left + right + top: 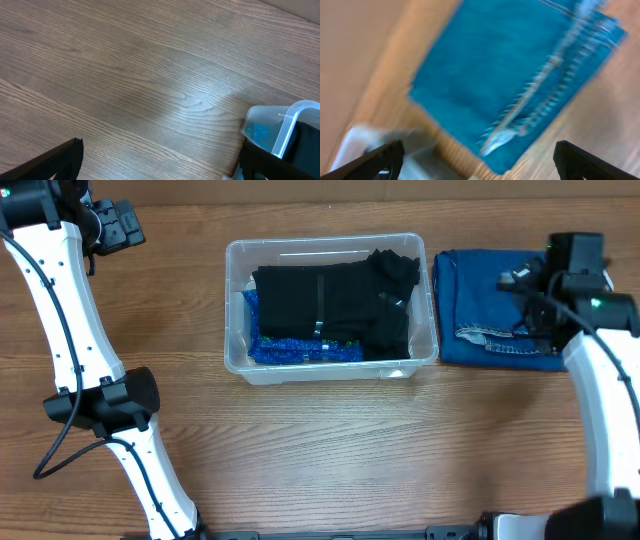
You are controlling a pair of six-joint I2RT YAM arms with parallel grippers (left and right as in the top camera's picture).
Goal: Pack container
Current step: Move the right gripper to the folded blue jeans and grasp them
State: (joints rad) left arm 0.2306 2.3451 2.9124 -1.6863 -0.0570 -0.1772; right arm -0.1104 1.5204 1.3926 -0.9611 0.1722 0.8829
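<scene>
The clear plastic container point(238, 310) stands at the table's middle back, holding black folded clothes point(330, 298) over a blue patterned cloth point(300, 350). Folded blue jeans point(478, 300) lie on the table right of it; they also show, blurred, in the right wrist view point(495, 70). My right gripper point(479, 162) is open and empty, hovering above the middle of the jeans, with the container's corner point(365, 137) at its left finger. My left gripper point(160, 162) is open and empty at the far left back point(118, 225), with the container well off to its right.
The wooden table point(330, 460) stretches in front of the container. The right arm's white link point(610, 400) runs down the right side, and the left arm's white links point(70, 330) run down the left side.
</scene>
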